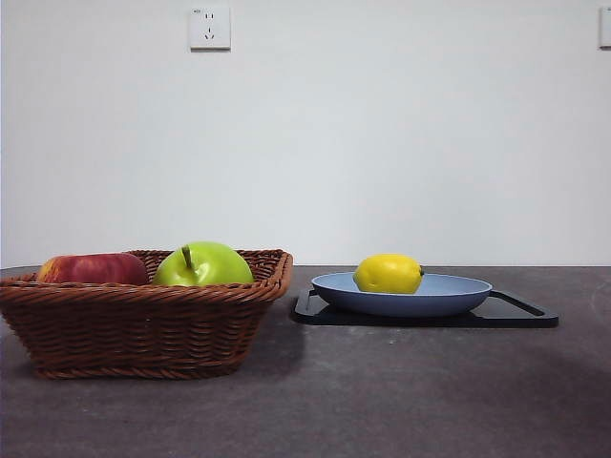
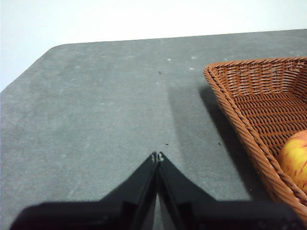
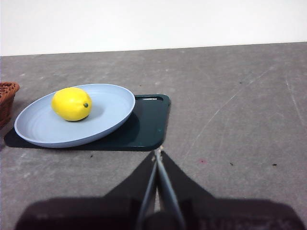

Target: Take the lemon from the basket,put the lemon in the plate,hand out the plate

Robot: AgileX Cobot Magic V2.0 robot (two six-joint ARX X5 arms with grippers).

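The yellow lemon (image 1: 388,274) lies in the light-blue plate (image 1: 449,294), which rests on a black tray (image 1: 520,313). In the right wrist view the lemon (image 3: 71,103) sits on the plate (image 3: 110,112). The wicker basket (image 1: 143,324) stands left of the plate. My right gripper (image 3: 158,154) is shut and empty, above the table beside the tray. My left gripper (image 2: 158,156) is shut and empty, above bare table beside the basket (image 2: 249,105). Neither arm shows in the front view.
A red apple (image 1: 93,268) and a green apple (image 1: 203,264) lie in the basket. The red apple also shows in the left wrist view (image 2: 295,160). A basket corner (image 3: 7,96) shows in the right wrist view. A wall socket (image 1: 209,28) is behind.
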